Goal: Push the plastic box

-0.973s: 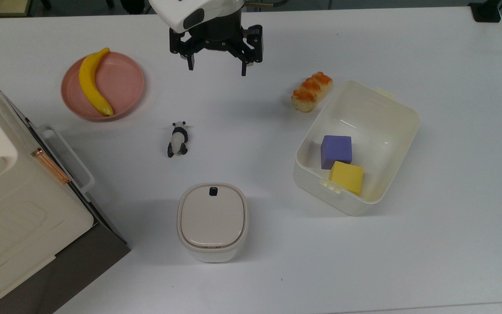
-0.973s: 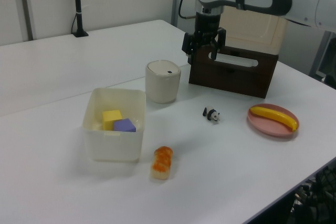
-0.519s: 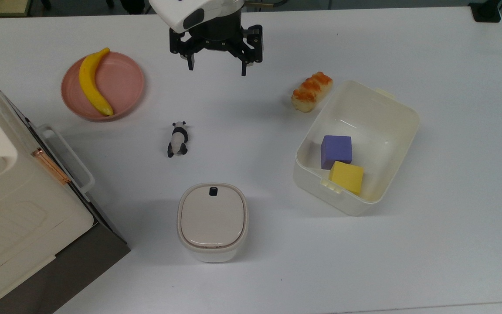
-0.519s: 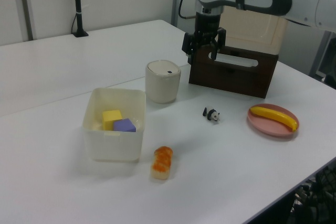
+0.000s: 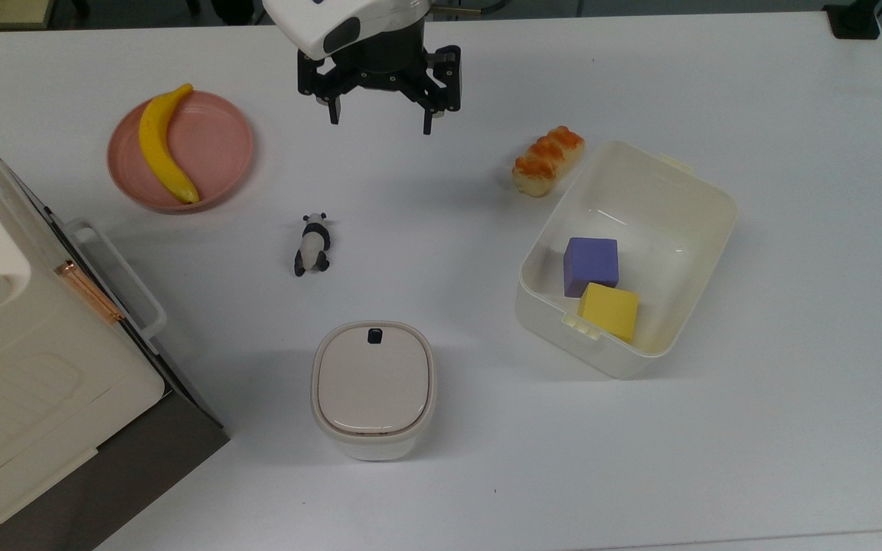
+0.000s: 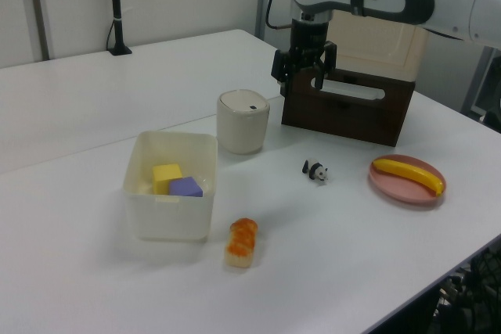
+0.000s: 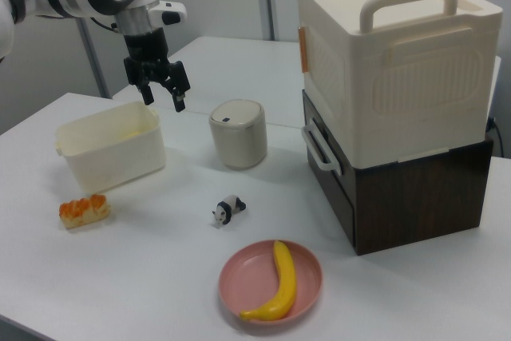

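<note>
Top view, end effector [image 5: 381, 122] unmoved, fingers spread, plastic box [image 5: 686, 200] unmoved

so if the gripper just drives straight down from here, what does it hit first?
Likely bare table. The gripper points down, open, with nothing beneath it; the bread roll and plastic box lie off to the top view's right. Depth is uncertain.
</note>
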Robot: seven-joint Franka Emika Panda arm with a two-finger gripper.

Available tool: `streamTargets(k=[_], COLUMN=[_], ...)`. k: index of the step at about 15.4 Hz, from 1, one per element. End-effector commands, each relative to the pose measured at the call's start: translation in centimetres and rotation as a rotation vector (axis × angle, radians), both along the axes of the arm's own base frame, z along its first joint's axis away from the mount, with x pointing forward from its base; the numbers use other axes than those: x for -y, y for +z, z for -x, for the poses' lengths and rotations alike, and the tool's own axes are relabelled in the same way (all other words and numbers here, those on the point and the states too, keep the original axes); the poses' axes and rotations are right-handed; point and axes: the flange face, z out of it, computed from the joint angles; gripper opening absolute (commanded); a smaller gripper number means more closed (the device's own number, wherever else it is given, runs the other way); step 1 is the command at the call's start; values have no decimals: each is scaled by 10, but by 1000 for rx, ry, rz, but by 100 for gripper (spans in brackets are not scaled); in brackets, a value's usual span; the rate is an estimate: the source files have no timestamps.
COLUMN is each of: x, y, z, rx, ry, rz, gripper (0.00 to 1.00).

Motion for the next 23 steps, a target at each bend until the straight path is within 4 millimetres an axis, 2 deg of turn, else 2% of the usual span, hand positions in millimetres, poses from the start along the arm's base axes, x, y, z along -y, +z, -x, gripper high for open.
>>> streamTargets(k=[1, 6, 12, 15, 18, 20, 23], x=[-4, -5, -12, -43, -60, -73, -94], y=[-5, -8, -10, -33, -46, -55, -82], z=[5, 6, 6, 9, 11, 11, 6], rx=[-12, -19, -28, -86, -129, -150, -183], ry=[4, 18, 115, 415, 717, 839, 931], rz=[15, 17, 6, -1, -15, -22, -32], gripper=[100, 100, 100, 100, 100, 100, 100])
